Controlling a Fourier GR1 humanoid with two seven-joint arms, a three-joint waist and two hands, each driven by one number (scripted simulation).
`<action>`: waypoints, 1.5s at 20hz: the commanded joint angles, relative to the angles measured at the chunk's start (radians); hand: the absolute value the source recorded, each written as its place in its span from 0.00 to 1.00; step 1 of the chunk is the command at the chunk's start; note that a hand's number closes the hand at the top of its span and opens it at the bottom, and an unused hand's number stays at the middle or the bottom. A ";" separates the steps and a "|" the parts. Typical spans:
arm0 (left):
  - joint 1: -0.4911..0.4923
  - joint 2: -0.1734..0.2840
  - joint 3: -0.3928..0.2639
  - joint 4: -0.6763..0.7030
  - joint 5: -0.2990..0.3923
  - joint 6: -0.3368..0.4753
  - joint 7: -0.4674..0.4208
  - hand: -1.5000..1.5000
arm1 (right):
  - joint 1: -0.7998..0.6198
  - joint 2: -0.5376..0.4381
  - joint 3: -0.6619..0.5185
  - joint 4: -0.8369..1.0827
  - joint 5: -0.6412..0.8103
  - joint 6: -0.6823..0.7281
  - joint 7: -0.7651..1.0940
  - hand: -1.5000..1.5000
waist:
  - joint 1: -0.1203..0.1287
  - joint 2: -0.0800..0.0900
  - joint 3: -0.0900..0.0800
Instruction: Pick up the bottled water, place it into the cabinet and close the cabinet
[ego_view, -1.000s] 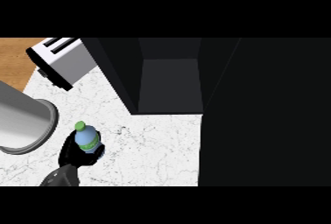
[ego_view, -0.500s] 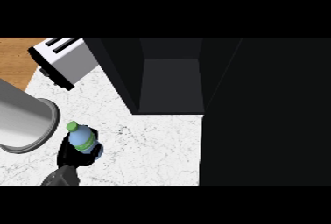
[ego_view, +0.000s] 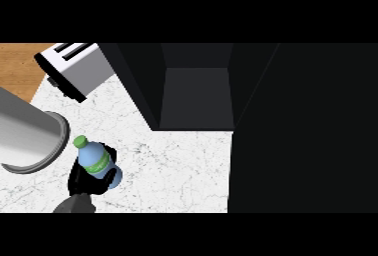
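Left hand (ego_view: 90, 179) low at lower left, forearm entering from bottom edge, fingers curled round bottled water (ego_view: 93, 157), green cap tilted up-left. Grey pot (ego_view: 29, 135) just left of hand, toaster (ego_view: 74, 67) well above, open dark cabinet (ego_view: 196, 92) up and right, over marble tabletop (ego_view: 177, 170).

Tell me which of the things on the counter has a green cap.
The water bottle, held in the left hand at the lower left. Neither the white toaster at the top left nor the grey pot beside the bottle shows any green.
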 joint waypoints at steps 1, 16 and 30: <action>0.044 -0.062 -0.061 -0.196 0.003 0.103 0.092 1.00 | -0.010 0.005 0.028 -0.009 -0.004 -0.013 0.030 0.00 | -0.001 0.001 0.000; -0.022 -0.065 -0.503 -0.552 0.077 0.627 0.182 1.00 | -0.063 -0.004 -0.007 0.040 -0.040 -0.014 0.022 0.00 | -0.009 0.003 -0.001; -0.471 -0.065 -0.548 -0.344 -0.033 0.944 0.306 1.00 | 0.059 -0.024 0.079 -0.008 -0.008 -0.004 -0.054 0.00 | -0.032 0.004 0.000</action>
